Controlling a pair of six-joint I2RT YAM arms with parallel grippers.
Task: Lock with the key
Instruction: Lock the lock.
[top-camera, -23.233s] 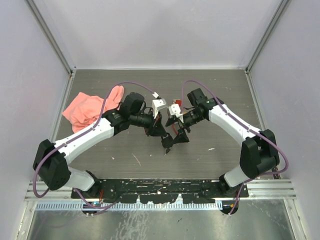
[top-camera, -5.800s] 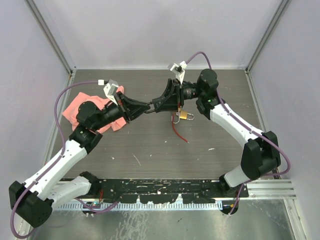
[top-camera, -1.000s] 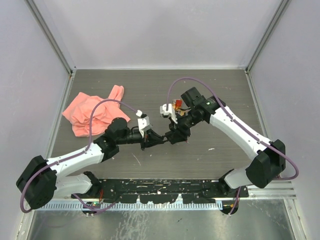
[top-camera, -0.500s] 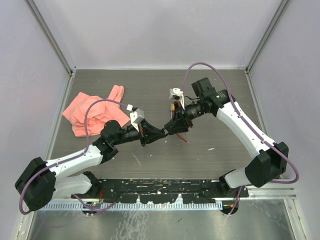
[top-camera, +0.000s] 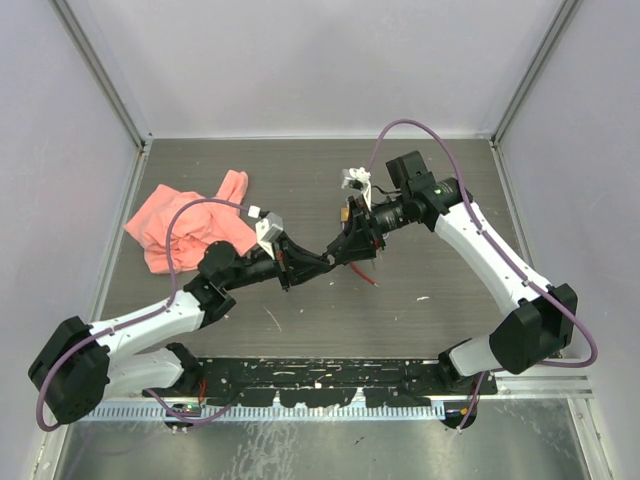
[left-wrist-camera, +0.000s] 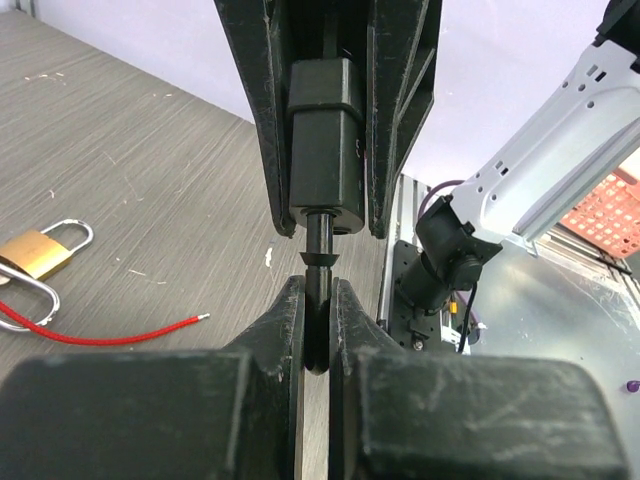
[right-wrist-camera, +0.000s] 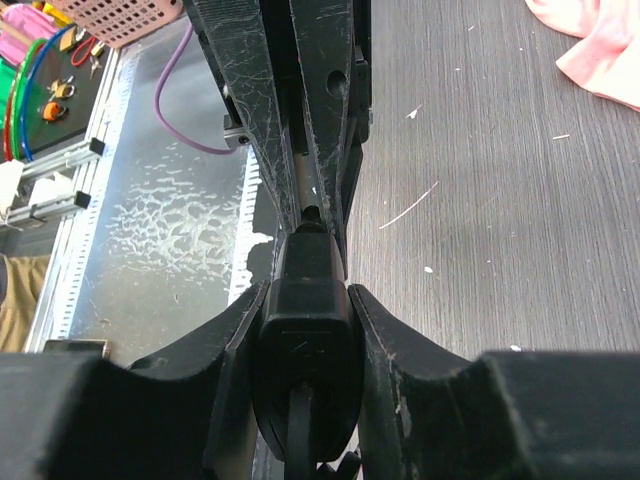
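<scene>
Key (left-wrist-camera: 318, 236), seemingly, in outstretched left pincer (left-wrist-camera: 317, 318)

Mid-table, the left gripper (top-camera: 320, 262) comes in from the left and the right gripper (top-camera: 338, 253) from the right, tip to tip. A block (left-wrist-camera: 325, 145) sits between the right fingers, its stem (left-wrist-camera: 318, 262) between the left ones. A padlock (left-wrist-camera: 38, 252) lies on the table (top-camera: 300, 180) close by, a cord (top-camera: 366, 276) trailing nearward. A cloth (top-camera: 180, 225) lies far left.
</scene>
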